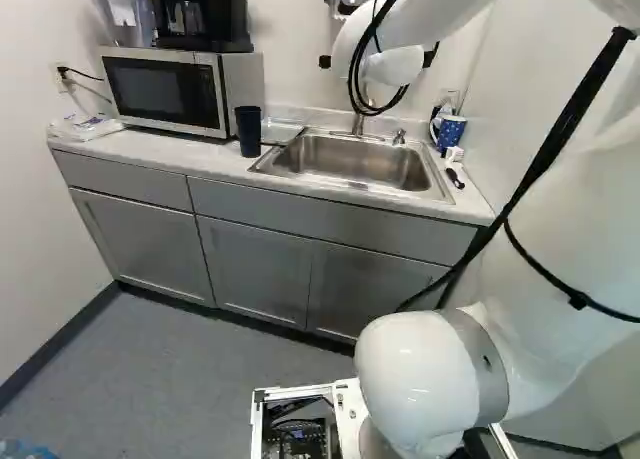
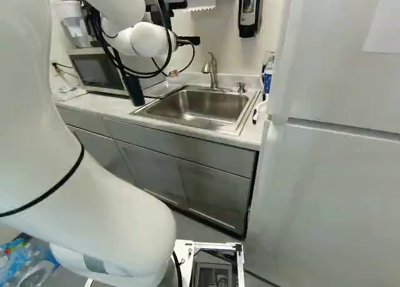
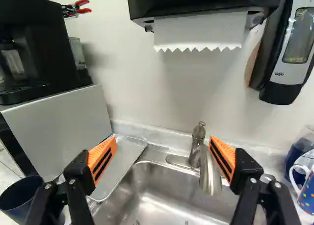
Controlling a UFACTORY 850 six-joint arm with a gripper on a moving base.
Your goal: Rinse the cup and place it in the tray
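Observation:
Past the wrist, a black part of my gripper (image 2: 188, 41) shows in the right base view, its fingertips hidden. In the wrist view my gripper (image 3: 162, 159) stands open, its orange pads wide apart with nothing gripped. A tall dark blue cup (image 1: 249, 131) stands upright on the counter between microwave and sink; the wrist view shows this cup (image 3: 18, 199) outside one finger. The flat metal tray (image 3: 119, 167) lies beside the sink, partly behind that same finger. The sink (image 1: 350, 162) has a metal faucet (image 3: 210, 172), whose spout appears between the open fingers.
A microwave (image 1: 165, 91) with a black coffee machine (image 1: 203, 17) on top stands beside the cup. Across the sink is a dotted blue mug (image 1: 451, 131). A paper towel dispenser (image 3: 201, 4) and soap dispenser (image 3: 287, 48) hang on the wall. A white refrigerator (image 2: 337, 174) stands to the right.

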